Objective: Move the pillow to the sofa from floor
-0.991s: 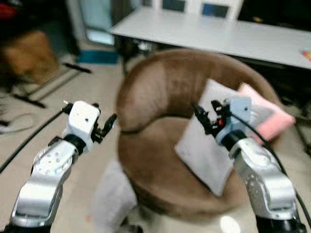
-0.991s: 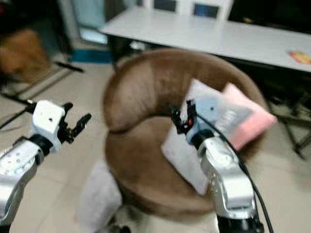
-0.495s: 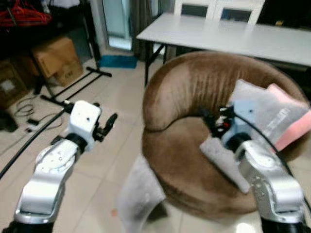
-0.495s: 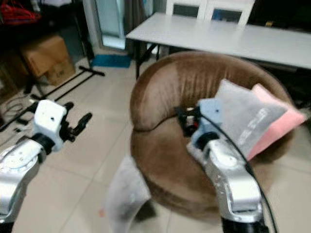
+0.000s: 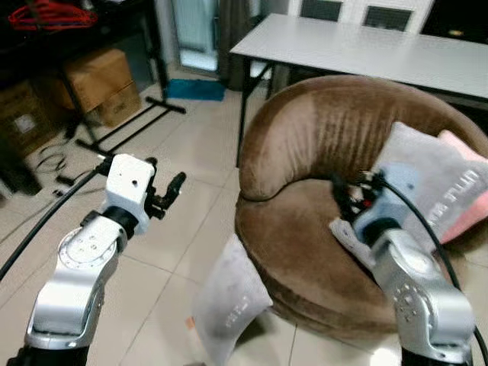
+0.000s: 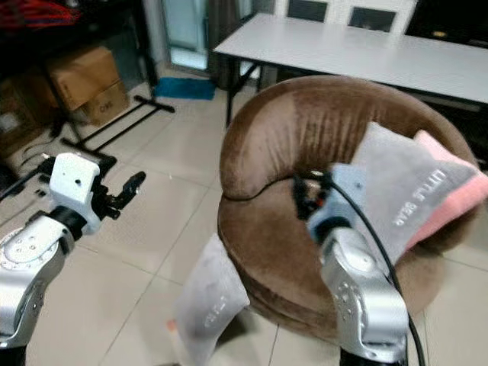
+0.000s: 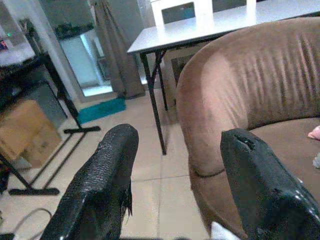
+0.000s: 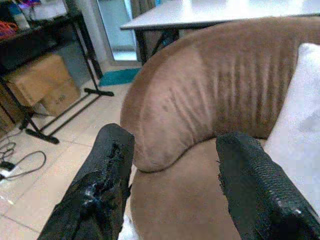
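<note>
Currently, the grey pillow (image 5: 229, 309) is seen propped on the floor against the sofa (image 5: 305, 252) base. Both grippers, left (image 5: 169, 194) and right (image 5: 352, 200), are held with fingers open, empty. Pillow judged soft, light; an upper corner is best pinched.

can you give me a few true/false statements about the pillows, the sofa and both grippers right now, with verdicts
1. A grey pillow leans on the floor against the brown sofa. True.
2. The left gripper holds that pillow. False: it is open and empty, above the floor tiles.
3. A grey pillow and a pink pillow rest on the sofa. True.
4. The right gripper is shut on the pink pillow. False: its fingers are open above the seat.
5. The white table stands behind the sofa. True.
</note>
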Tool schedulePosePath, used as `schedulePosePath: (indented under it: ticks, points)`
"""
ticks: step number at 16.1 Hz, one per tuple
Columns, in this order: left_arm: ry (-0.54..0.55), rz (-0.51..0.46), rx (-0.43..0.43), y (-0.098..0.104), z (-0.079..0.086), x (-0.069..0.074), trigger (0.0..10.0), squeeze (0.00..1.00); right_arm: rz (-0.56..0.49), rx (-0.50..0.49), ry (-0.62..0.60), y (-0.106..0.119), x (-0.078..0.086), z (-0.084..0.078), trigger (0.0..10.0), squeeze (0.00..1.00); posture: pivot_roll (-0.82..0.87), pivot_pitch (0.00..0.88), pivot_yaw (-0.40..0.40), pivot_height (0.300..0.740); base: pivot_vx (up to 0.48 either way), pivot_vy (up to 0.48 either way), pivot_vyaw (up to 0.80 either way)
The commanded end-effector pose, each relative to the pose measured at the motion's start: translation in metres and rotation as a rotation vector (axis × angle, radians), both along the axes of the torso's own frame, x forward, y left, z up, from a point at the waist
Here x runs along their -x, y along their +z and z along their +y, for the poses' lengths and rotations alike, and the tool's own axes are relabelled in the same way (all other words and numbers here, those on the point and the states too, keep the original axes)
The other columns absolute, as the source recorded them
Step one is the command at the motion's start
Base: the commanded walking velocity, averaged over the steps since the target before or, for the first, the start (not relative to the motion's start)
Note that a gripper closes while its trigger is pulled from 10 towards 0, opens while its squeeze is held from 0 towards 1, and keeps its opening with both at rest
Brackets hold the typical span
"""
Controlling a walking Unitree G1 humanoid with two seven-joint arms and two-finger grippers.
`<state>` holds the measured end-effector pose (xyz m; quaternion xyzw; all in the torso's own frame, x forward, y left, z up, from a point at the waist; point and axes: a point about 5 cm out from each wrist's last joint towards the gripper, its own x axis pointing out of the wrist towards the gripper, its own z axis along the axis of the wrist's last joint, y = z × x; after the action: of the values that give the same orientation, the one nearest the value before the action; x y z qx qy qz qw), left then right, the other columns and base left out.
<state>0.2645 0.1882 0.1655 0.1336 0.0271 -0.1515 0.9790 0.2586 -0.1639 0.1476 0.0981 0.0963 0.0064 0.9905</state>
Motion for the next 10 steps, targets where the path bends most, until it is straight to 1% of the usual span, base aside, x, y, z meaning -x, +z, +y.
schedulePosePath:
  ticks: [1, 2, 5, 6, 8, 9, 10]
  points:
    - [-0.002, 0.002, 0.004, 0.002, 0.001, 0.0, 10.0, 0.0, -0.016, -0.003, 0.003, 0.005, -0.001, 0.002, 10.0, 0.0, -0.1, 0.0, 0.015, 0.74, 0.304, 0.0, 0.76]
    - [-0.003, 0.004, 0.003, 0.001, 0.001, 0.0, 10.0, 0.0, -0.015, 0.001, 0.006, 0.006, -0.002, 0.003, 10.0, 0.0, -0.1, 0.0, 0.015, 0.74, 0.304, 0.0, 0.44]
    - [-0.007, 0.007, 0.003, 0.0, 0.001, 0.0, 10.0, 0.0, -0.016, 0.044, 0.034, 0.006, -0.004, 0.005, 10.0, 0.0, -0.1, 0.0, 0.015, 0.74, 0.303, 0.0, 0.0]
    - [-0.009, 0.008, 0.004, 0.0, 0.0, 0.0, 10.0, 0.0, -0.02, 0.06, 0.061, 0.007, -0.003, 0.007, 10.0, 0.0, -0.1, 0.0, 0.011, 0.74, 0.304, 0.0, 0.0]
    - [-0.01, 0.009, 0.003, 0.0, 0.0, 0.001, 10.0, 0.0, -0.021, 0.069, 0.074, 0.007, -0.004, 0.009, 10.0, 0.0, -0.1, 0.0, 0.011, 0.74, 0.304, 0.0, 0.0]
    - [-0.011, 0.01, 0.0, -0.001, 0.0, 0.001, 10.0, 0.0, -0.023, 0.075, 0.09, 0.007, -0.004, 0.01, 10.0, 0.0, -0.1, 0.0, 0.011, 0.74, 0.304, 0.0, 0.0]
    - [-0.012, 0.009, -0.001, -0.001, 0.0, 0.001, 10.0, 0.0, -0.025, 0.101, 0.135, 0.007, -0.003, 0.013, 10.0, 0.0, -0.1, 0.0, 0.011, 0.74, 0.296, 0.0, 0.0]
